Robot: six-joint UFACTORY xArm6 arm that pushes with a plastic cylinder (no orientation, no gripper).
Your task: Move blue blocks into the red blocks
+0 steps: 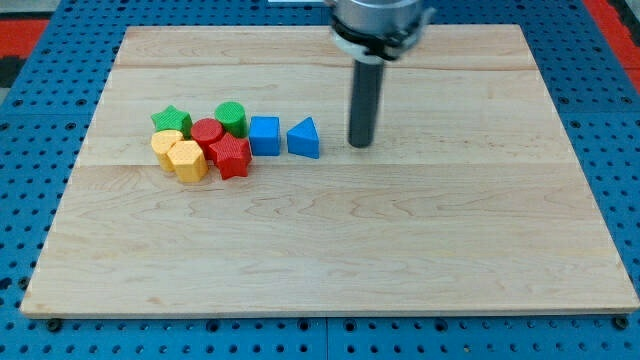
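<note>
My tip [359, 144] rests on the wooden bench [400, 250], in its upper middle part, at the lower end of a straight dark rod that hangs from the arm's grey mount at the view's top. The arm carries no fingers at all, so nothing is held wide, narrow or clamped; the rod simply stands upright.

Just to the view's left of my tip, a small gap away and not touching it, lies the blue triangular block [304, 139]. Further left of my tip, just beside the triangle, sits the blue cube [264, 136]. Left of that again comes a tight cluster: the red star-shaped block [231, 156] close against the cube's lower left, and the red cylinder [207, 131] touching the star. The green cylinder [231, 117] sits above the reds, the green star [171, 120] furthest left, and two yellow blocks [180, 155] crowd the cluster's lower left edge
</note>
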